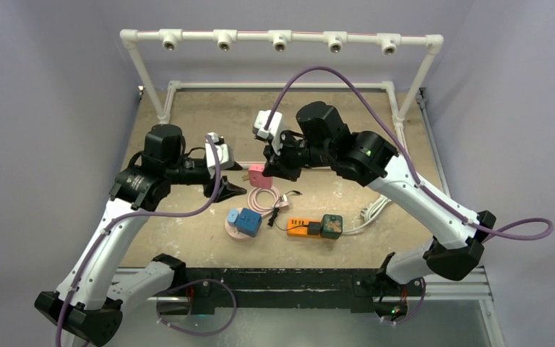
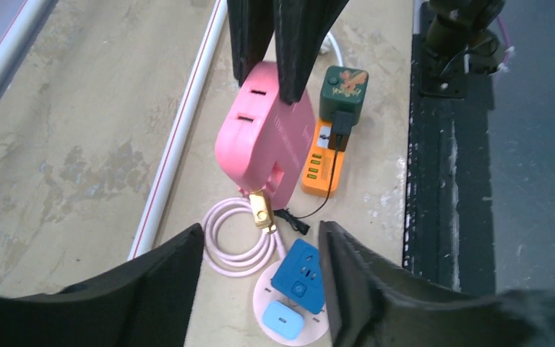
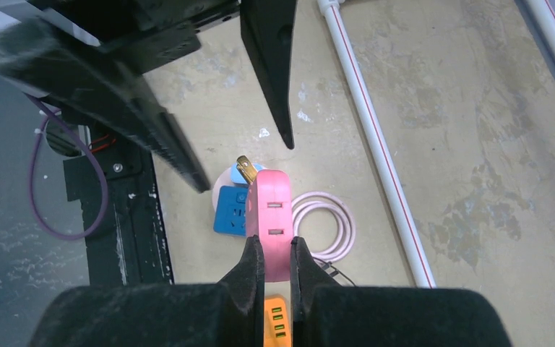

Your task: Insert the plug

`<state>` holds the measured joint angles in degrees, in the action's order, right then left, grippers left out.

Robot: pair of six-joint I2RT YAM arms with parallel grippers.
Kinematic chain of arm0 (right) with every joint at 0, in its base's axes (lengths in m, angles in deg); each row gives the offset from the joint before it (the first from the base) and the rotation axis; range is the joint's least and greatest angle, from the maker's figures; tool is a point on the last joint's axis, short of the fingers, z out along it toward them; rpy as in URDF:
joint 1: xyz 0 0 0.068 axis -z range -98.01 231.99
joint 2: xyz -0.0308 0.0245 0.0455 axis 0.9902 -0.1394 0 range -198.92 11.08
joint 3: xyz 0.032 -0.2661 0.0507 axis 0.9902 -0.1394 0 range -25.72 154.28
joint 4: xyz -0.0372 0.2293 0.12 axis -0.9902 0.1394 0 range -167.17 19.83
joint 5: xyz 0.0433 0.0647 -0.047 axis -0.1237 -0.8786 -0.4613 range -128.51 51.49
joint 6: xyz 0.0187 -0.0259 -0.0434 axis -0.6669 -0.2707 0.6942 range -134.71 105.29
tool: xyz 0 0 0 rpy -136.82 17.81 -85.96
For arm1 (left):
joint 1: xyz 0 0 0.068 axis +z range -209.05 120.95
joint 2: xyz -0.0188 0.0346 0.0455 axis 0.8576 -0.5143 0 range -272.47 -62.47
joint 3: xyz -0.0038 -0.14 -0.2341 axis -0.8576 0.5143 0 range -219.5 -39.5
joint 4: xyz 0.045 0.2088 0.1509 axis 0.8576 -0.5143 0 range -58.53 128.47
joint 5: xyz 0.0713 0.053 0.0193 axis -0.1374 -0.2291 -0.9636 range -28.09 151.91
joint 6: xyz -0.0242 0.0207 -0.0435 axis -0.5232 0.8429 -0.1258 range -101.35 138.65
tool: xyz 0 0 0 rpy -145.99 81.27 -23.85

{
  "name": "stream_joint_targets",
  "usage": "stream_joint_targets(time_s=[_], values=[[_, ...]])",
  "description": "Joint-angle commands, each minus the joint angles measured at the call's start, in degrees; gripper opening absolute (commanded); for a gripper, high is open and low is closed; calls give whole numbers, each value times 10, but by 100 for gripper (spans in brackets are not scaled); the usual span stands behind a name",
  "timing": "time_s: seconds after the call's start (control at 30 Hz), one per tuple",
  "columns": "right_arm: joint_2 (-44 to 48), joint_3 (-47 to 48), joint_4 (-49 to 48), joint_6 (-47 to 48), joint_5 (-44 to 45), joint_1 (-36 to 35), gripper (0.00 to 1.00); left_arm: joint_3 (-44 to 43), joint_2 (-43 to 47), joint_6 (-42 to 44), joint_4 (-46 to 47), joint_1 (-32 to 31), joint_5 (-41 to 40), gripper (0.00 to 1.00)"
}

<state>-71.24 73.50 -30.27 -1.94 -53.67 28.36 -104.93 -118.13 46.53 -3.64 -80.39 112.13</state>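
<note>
My right gripper (image 3: 276, 246) is clamping the pink socket block (image 3: 271, 210) aloft while my left gripper (image 2: 260, 235) is hanging open near its dangling gold plug (image 2: 261, 208), which I am risking knocking aside with 2 opening fingers (image 2: 159, 289).

Soft, even overhead light with faint shadows; wrist views sharp at centre, near jaws dark and blurred.

I can't make out a single word, number or brand mark on my feeds. The green charger cube (image 2: 343, 85) has an orange design on its top face, but it is too blurred to read. The pink socket block (image 2: 264, 141) and blue adapter (image 2: 300, 269) show no lettering I can read.
</note>
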Motion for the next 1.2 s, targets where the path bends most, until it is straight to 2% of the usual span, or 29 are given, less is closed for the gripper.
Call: stream_joint_targets(time_s=[0.0, 0.1, 0.23, 0.33, 0.5, 0.67, 0.73, 0.83, 1.0, 1.17], values=[[1, 3, -1, 14, -14, 0, 0, -30, 12, 11, -6, 3, 46, 68], [-11, 14, 4, 17, -19, 0, 0, -29, 13, 15, -13, 3, 60, 82], [-26, 29, 14, 18, -47, 0, 0, -27, 2, 15, -13, 3, 76, 82], [-31, 33, 21, 26, -63, 0, 0, -37, -15, 42, -37, 3, 80, 73], [-11, 16, 20, 56, -93, 0, 0, -74, -57, 163, -160, 3, 96, 46], [6, 8, 17, 69, -114, 0, 0, -121, -112, 277, -292, 3, 128, 37], [2, 12, 23, 70, -120, 0, 0, -137, -130, 301, -322, 3, 139, 28], [-6, 17, 34, 73, -124, 0, 0, -154, -143, 318, -341, 3, 148, 14], [-4, 13, 41, 76, -120, 0, 0, -158, -134, 308, -333, 3, 148, 0], [-1, 8, 42, 77, -113, 0, 0, -159, -122, 296, -323, 3, 140, 0]])
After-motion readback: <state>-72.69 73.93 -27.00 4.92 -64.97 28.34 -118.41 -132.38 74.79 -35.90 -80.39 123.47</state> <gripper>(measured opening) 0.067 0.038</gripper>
